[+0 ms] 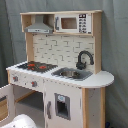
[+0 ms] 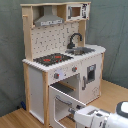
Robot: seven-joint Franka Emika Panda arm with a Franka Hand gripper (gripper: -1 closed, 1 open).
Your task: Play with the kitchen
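White and light-wood kitchen (image 1: 60,75) (image 2: 60,65) stands upright on a wooden floor (image 2: 115,95) against a grey curtain (image 1: 115,45) in both exterior views. Black-red hob (image 2: 52,59) sits beside the sink (image 2: 82,50) with black faucet (image 2: 74,39); grey hood (image 2: 48,19) above. Oven door (image 2: 62,102) hangs open, swung forward. White robot arm (image 2: 107,119) low at the second exterior view's right; gripper (image 2: 75,111) near the open door's edge, finger spread cannot be told.

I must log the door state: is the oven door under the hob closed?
No, in the second exterior view the oven door hangs open below the hob.
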